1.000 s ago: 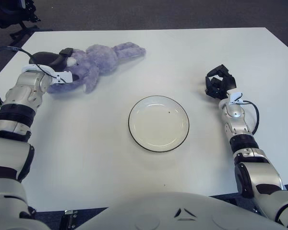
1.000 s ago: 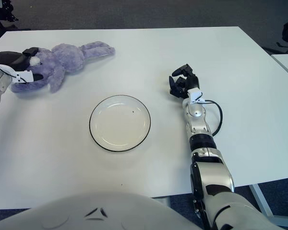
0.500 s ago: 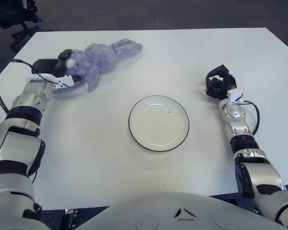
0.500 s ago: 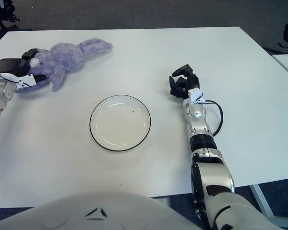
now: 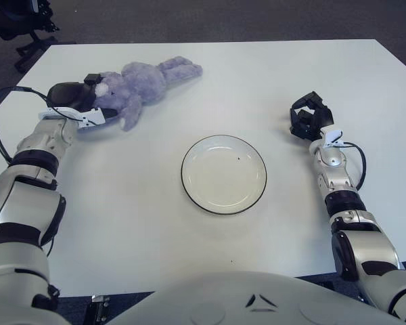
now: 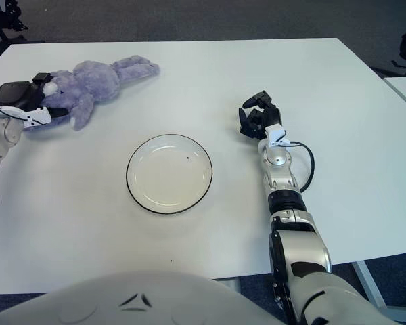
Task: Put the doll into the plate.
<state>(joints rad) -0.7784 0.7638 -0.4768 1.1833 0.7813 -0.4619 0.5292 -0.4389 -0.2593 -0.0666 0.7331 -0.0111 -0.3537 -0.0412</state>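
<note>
A purple plush bunny doll (image 5: 139, 81) lies on its side at the far left of the white table (image 5: 210, 68), ears pointing right. My left hand (image 5: 95, 98) is at the doll's left end, one finger over the top of it and another under it, closing on the doll. The white plate (image 5: 223, 174) with a dark rim lies in the middle of the table with nothing in it, well to the right of and nearer than the doll. My right hand (image 5: 306, 118) shows to the right of the plate, fingers curled and holding nothing.
Dark carpet lies beyond the table's far edge. A black chair base (image 5: 24, 27) stands off the far left corner. A cable (image 5: 361, 166) loops beside my right forearm.
My left forearm has swung so its elbow sits closer to me, with the hand staying on the doll. The doll has shifted only slightly. The right arm has not moved.
</note>
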